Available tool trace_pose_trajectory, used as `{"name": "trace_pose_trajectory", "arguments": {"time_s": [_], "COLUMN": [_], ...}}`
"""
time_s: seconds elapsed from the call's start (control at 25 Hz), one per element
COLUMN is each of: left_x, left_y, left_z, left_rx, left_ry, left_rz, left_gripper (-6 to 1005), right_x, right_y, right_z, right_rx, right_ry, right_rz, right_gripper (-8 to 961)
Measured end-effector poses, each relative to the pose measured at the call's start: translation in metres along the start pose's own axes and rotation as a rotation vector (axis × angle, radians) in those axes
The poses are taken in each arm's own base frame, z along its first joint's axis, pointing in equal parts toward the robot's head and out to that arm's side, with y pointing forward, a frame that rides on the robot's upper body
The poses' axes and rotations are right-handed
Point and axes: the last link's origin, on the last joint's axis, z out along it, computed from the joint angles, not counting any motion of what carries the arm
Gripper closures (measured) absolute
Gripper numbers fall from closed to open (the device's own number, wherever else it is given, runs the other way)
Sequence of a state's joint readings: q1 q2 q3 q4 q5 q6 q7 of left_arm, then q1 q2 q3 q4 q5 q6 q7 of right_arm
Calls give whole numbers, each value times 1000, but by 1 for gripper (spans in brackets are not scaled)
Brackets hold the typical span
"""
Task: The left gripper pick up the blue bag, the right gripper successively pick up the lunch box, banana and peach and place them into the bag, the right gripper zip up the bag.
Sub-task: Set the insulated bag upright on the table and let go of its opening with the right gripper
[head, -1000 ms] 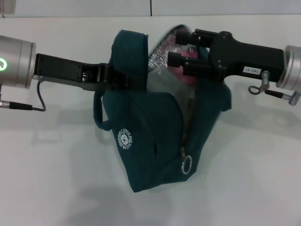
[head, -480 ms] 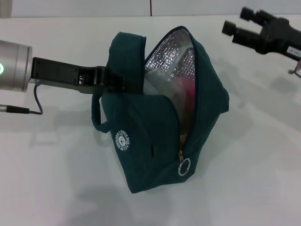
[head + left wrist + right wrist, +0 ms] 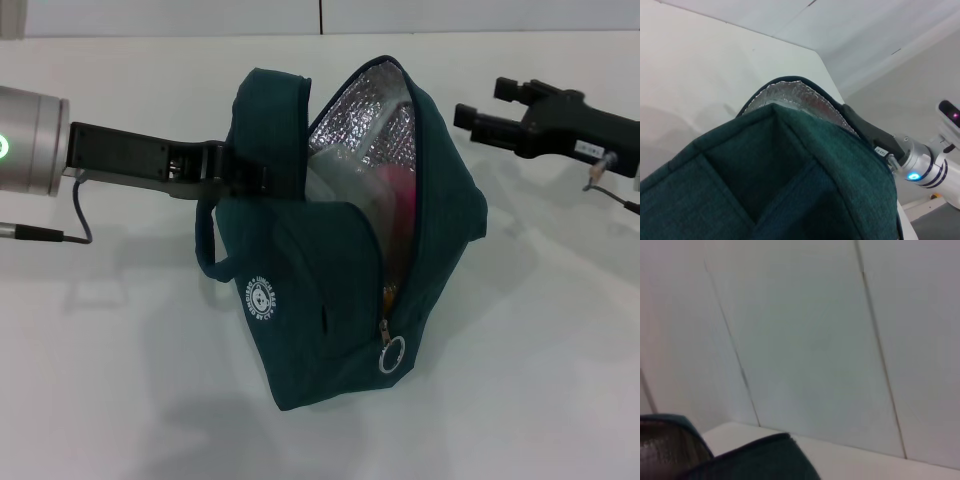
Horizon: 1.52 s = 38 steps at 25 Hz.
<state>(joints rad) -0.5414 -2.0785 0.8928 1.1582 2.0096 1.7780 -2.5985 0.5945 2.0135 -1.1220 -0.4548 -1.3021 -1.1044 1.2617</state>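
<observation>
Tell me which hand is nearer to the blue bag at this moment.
The left. The left hand grips the blue bag at its upper edge on the robot's left side. The right hand hangs apart from the bag, off its right side, open.

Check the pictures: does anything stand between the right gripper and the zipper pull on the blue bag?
Nothing visible does. The right gripper hangs open beside the blue bag, apart from it. The zipper pull hangs low on the bag's front, with the bag's fabric around it.

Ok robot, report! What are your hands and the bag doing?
Left tool shut on bag, holding it up. Right tool open, empty, beside the bag's mouth. Zip ring low, bag unzipped. Nothing in the way.
</observation>
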Motion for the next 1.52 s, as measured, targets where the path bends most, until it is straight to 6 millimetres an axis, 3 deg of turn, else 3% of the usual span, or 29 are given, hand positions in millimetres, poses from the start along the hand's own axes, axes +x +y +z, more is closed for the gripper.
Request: {"name": "trace_pose_trajectory", "arguments": {"time_s": [0.28,0.92,1.12,1.36,1.44,1.52], "left_x": [0,-2,-1,-1,-1,-1], "left_y": [0,-1,-1,-1,-1,-1], "left_z": [1,1,1,1,1,0], "left_rx": [-3,-4,-4,-3,-3,-3], "left_ry": [0,1,2,2,2,2], "left_rz": [-1,-7,-6,-6,-7,-8], "left_gripper": [941,940,940,940,940,940], "right_x": [6,4,0,0,1,1], "right_y": [11,10,10,11,11,11], "right_z": [17,21,25,25,24,23], "right_rx": [-39,-22,-21,-24,-24,-23], "right_ry": [76,73,71,70,67,61], "right_rz": [-49,-92,-102,-107,-112,-119], "right_gripper": [120,124,206,394,608,677]}}
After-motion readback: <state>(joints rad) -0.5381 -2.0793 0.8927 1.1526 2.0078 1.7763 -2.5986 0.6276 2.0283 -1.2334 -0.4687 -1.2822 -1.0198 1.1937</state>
